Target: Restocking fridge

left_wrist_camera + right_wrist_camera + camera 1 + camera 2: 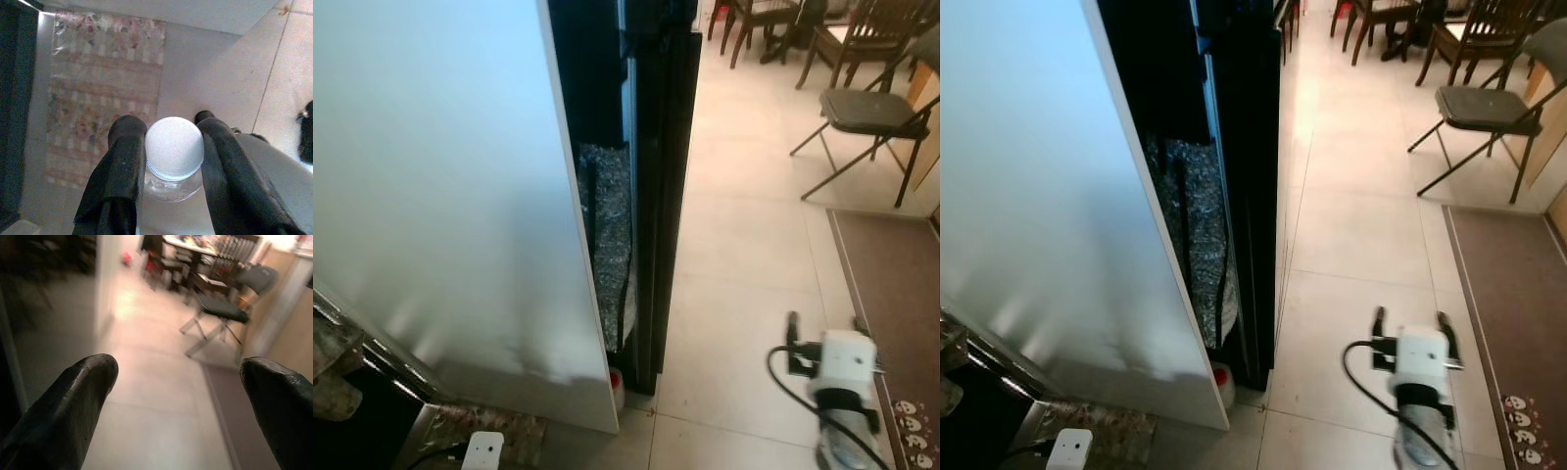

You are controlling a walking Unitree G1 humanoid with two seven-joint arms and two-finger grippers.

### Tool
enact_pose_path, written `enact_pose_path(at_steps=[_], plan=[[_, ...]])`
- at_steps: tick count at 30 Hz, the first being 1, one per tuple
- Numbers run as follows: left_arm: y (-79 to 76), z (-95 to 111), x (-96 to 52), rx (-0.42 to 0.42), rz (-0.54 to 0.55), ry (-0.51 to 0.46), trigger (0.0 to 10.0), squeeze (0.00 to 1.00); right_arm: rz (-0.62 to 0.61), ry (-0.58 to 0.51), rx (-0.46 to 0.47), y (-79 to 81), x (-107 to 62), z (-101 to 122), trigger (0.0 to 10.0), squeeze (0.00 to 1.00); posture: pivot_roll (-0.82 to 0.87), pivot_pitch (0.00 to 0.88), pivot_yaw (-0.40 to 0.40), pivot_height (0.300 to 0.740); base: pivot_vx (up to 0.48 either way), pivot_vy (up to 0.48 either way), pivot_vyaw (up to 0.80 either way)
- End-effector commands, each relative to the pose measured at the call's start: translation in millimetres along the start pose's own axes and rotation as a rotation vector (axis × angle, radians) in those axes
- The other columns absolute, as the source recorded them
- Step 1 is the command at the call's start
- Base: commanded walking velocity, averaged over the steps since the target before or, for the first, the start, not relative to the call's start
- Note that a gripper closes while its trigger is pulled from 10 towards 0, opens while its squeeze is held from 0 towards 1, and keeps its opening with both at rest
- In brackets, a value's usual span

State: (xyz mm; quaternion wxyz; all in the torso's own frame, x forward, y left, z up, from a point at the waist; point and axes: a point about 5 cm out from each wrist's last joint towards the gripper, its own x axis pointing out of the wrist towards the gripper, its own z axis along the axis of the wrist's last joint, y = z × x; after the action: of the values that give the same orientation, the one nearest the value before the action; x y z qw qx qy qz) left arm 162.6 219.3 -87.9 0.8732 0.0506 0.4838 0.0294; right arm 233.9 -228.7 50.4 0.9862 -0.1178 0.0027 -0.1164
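Pale floor tiles (pixel 744 245) run from our feet toward a dining area with wooden chairs and a black folding chair (pixel 867 113); a brown mat (pixel 896 294) lies along the right. In the left eye view the white fridge door (pixel 440 196) stands wide in front of us, its flat face toward us, with the dark fridge body (pixel 656 176) behind it and a speckled, foil-like sheet in the gap between. A small red-capped thing sits on the floor at the door's lower corner.

In the right eye view our right gripper (pixel 1413 328) hovers low over the tiles, its white wrist housing and black cable in view, the two fingers spread apart and holding nothing.

In the left wrist view our left gripper (pixel 168 161) is clamped on a clear bottle (pixel 173 183) just below its white cap (pixel 174 148), one finger on each side, above a patterned rug (pixel 102 93) and grey floor.

In the right wrist view the two black fingers (pixel 73 396) stand wide apart, with the folding chair and a table blurred beyond.
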Motion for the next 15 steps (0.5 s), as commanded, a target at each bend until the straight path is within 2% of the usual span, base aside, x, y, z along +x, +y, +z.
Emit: enact_pose_path(at_steps=[1, 2, 4, 5, 6, 8, 9, 12, 15], plan=[[3.4, -0.6, -0.4, 0.001, 0.018, -0.001, 10.0, 0.0, 0.084, -0.095, 0.03, 21.4, 4.9, 24.4, 10.0, 0.0, -0.17, 0.0, 0.08, 0.74, 0.0, 0.0, 0.0], [3.4, -0.6, -0.4, 0.001, 0.018, -0.001, 10.0, 0.0, 0.084, -0.095, 0.03, 21.4, 4.9, 24.4, 10.0, 0.0, -0.17, 0.0, 0.08, 0.74, 0.0, 0.0, 0.0], [1.3, 0.3, -0.1, -0.011, 0.025, -0.008, 10.0, 0.0, 0.215, -0.163, 0.13, 56.5, 7.3, 44.1, 10.0, 0.0, -0.15, 0.0, 0.086, 0.74, 0.0, 0.0, 0.0], [0.5, 0.7, 0.0, -0.014, 0.026, -0.011, 10.0, 0.0, 0.252, -0.18, 0.155, 66.0, 6.4, 53.4, 10.0, 0.0, -0.15, 0.0, 0.086, 0.74, 0.0, 0.0, 0.0], [0.5, 0.7, 0.0, -0.014, 0.026, -0.011, 10.0, 0.0, 0.252, -0.18, 0.155, 66.0, 6.4, 53.4, 10.0, 0.0, -0.15, 0.0, 0.086, 0.74, 0.0, 0.0, 0.0], [-4.0, 1.4, 0.4, -0.012, 0.023, -0.016, 10.0, 0.0, 0.303, -0.199, 0.228, 93.5, 14.2, 73.9, 10.0, 0.0, -0.13, 0.0, 0.086, 0.74, 0.0, 0.0, 0.0], [-5.3, 1.4, 0.5, -0.011, 0.022, -0.017, 10.0, 0.0, 0.322, -0.194, 0.245, 101.6, 16.2, 79.8, 10.0, 0.0, -0.13, 0.0, 0.086, 0.74, 0.0, 0.0, 0.0], [-4.9, -0.3, 0.2, -0.008, 0.023, -0.01, 10.0, 0.0, 0.374, -0.174, 0.266, 112.7, 17.4, 87.2, 10.0, 0.0, -0.14, 0.0, 0.092, 0.74, 0.0, 0.0, 0.0], [0.4, -3.4, -0.7, -0.003, 0.024, 0.0, 10.0, 0.0, 0.391, -0.153, 0.277, 114.1, 18.8, 87.6, 10.0, 0.0, -0.14, 0.0, 0.092, 0.74, 0.0, 0.0, 0.0]])
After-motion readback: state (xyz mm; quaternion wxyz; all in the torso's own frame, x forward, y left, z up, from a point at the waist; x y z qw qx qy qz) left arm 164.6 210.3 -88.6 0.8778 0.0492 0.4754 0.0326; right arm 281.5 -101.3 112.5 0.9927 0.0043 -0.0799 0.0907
